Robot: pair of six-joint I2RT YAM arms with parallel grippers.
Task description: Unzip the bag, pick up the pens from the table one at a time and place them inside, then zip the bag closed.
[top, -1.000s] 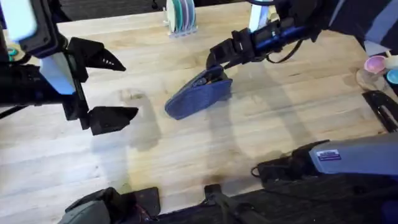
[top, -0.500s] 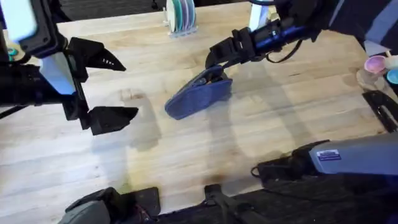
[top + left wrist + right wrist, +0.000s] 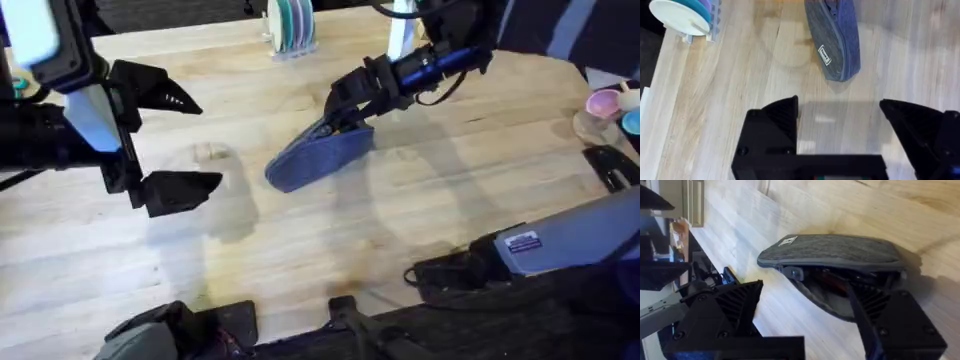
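Soft, floppy bag gapes open; right gripper spread over its mouth holding nothing, left gripper wide open and empty; grab the zipper pull.

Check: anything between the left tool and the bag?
Nothing: bare table lies between the open left tool and the bag in the left wrist view.

robot lab workbench, pale plank table, two black arms mounted at its near edge, rack of coloured plates, small bowls at the side
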